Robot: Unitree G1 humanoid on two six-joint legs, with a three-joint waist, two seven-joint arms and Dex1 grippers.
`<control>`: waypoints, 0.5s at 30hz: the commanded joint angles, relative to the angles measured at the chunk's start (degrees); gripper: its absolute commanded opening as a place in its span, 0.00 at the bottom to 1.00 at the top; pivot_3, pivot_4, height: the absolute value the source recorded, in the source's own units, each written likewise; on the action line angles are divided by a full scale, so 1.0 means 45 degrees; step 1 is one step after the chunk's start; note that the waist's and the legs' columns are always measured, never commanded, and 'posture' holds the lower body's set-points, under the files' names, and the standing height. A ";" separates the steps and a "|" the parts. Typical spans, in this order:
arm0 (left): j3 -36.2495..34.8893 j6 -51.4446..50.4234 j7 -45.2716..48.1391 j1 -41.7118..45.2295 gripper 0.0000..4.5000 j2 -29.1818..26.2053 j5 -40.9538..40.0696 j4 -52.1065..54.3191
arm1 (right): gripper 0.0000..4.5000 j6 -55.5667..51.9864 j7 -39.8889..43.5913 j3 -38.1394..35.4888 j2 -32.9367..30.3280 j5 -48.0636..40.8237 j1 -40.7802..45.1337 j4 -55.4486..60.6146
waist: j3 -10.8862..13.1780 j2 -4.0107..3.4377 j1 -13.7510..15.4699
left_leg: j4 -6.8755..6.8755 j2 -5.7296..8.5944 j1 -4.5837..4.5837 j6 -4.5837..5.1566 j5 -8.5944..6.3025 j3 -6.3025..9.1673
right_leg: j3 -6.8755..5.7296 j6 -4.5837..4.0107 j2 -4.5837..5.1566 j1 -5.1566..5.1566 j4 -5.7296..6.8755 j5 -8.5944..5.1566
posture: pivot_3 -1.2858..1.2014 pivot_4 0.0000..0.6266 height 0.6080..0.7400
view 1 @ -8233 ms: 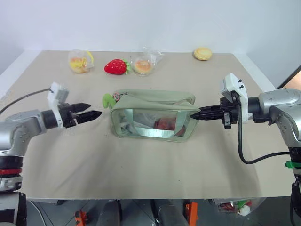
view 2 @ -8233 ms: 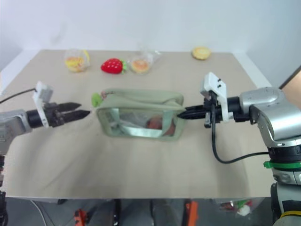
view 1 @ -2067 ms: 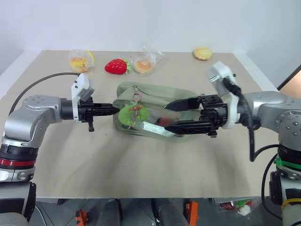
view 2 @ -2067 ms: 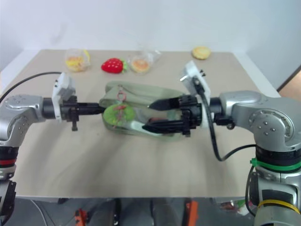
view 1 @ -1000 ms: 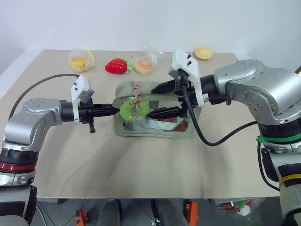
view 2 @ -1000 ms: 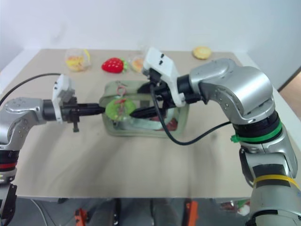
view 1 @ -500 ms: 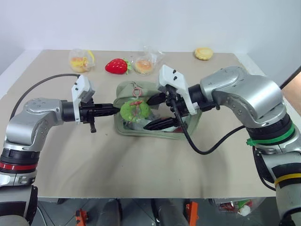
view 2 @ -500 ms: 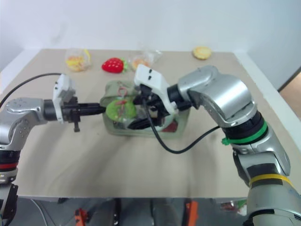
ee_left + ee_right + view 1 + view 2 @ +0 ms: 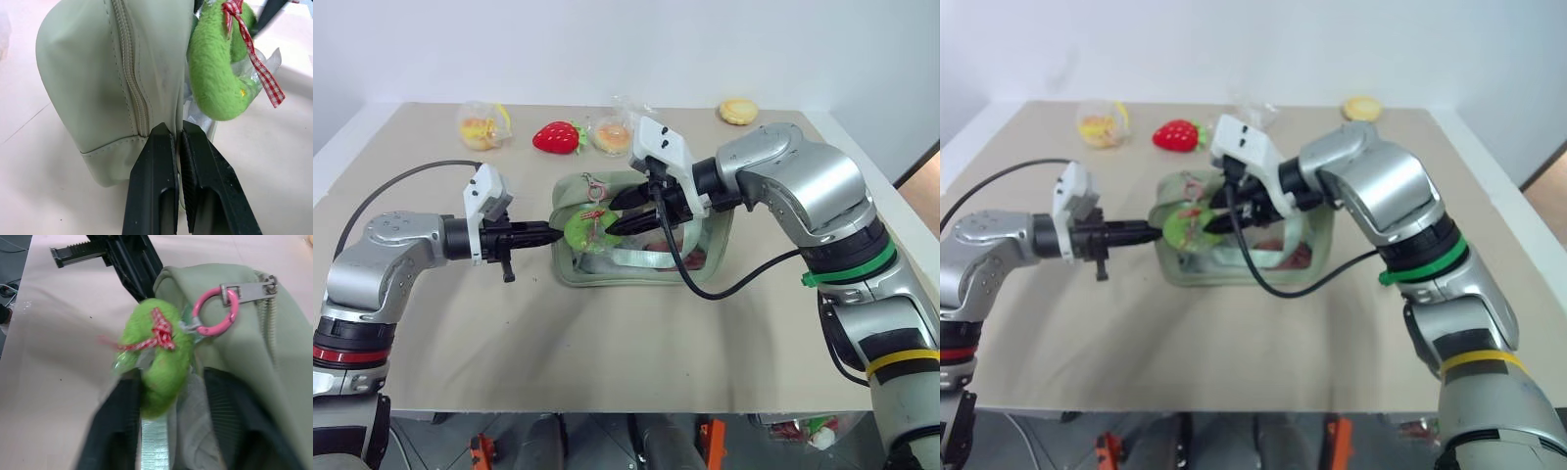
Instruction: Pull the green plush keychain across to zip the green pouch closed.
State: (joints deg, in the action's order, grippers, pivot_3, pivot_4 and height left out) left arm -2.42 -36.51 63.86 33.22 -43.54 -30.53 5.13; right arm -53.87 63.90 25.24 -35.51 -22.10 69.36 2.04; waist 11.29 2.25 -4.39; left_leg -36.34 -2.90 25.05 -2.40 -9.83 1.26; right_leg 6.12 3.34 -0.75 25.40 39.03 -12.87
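Two grippers are working the green pouch [image 9: 641, 230] mid-table — no readable writing on anything. Left gripper [image 9: 177, 142] is pinching the pouch's end seam beside the zipper, fingers fully together. Right gripper [image 9: 168, 396] is sitting partly closed with its fingers either side of the green plush keychain [image 9: 159, 350], which is hanging off a pink ring [image 9: 215, 311] at the pouch's left end — firm grip unclear.

table [image 9: 607, 352] | green pouch [image 9: 636, 264], red plush strawberry [image 9: 556, 137], toy-food bags [image 9: 480, 127]
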 commanded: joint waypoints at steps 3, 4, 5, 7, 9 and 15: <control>-0.0331 0.0069 -0.0120 0.0014 0.00 0.0039 -0.0339 0.0485 | 0.02 0.0184 0.0038 -0.0476 0.0228 0.0193 0.0372 0.0043 | 0.0000 0.0000 -0.0001 | 0.0000 0.0000 0.0001 0.0000 0.0000 0.0000 | 0.0000 0.0001 0.0000 0.0000 0.0000 0.0001 | 0.52 0.24 1.00; -0.0331 0.0078 -0.0138 0.0008 0.00 0.0040 -0.0355 0.0476 | 0.02 0.0186 0.0033 -0.0497 0.0256 0.0213 0.0367 0.0012 | 0.0000 0.0000 -0.0001 | 0.0000 0.0000 0.0000 0.0000 0.0000 0.0000 | 0.0000 0.0001 0.0000 0.0000 0.0000 0.0001 | 0.52 0.24 1.00; -0.0330 0.0089 -0.0155 0.0004 0.00 0.0037 -0.0371 0.0463 | 0.02 0.0196 0.0035 -0.0512 0.0276 0.0239 0.0366 -0.0018 | 0.0000 0.0000 -0.0001 | 0.0000 0.0000 0.0000 0.0000 0.0000 0.0000 | 0.0001 0.0001 0.0000 0.0000 0.0000 0.0001 | 0.52 0.24 1.00; -0.0337 0.0104 -0.0192 -0.0024 0.00 0.0022 -0.0412 0.0447 | 0.02 0.0188 0.0069 -0.0563 0.0282 0.0254 0.0387 -0.0078 | 0.0000 0.0000 -0.0001 | 0.0000 0.0000 0.0000 0.0000 0.0000 0.0000 | 0.0000 0.0001 0.0001 0.0000 0.0000 0.0001 | 0.52 0.24 1.00; -0.0337 0.0120 -0.0227 -0.0073 0.00 0.0010 -0.0433 0.0457 | 0.02 0.0181 0.0172 -0.0622 0.0210 0.0254 0.0437 -0.0127 | 0.0000 0.0000 -0.0001 | 0.0000 0.0000 0.0001 0.0000 0.0000 0.0000 | 0.0000 0.0001 0.0001 -0.0001 0.0000 0.0001 | 0.52 0.24 1.00; -0.0322 0.0175 -0.0267 -0.0138 0.00 0.0013 -0.0424 0.0427 | 0.02 -0.0423 0.2296 -0.1779 -0.0767 -0.1190 0.1454 -0.0302 | 0.0004 -0.0005 0.0003 | 0.0000 0.0002 0.0003 0.0000 0.0000 -0.0001 | 0.0001 0.0001 0.0002 0.0000 0.0000 0.0000 | 0.52 0.24 1.00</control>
State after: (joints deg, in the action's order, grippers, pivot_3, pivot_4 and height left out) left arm -2.41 -36.52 62.88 32.32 -43.45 -31.67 5.26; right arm -55.22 70.18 22.67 -36.96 -24.18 71.77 -0.33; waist 11.31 2.22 -4.38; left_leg -36.34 -2.89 25.07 -2.40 -9.83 1.25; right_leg 6.12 3.35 -0.73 25.40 39.02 -12.87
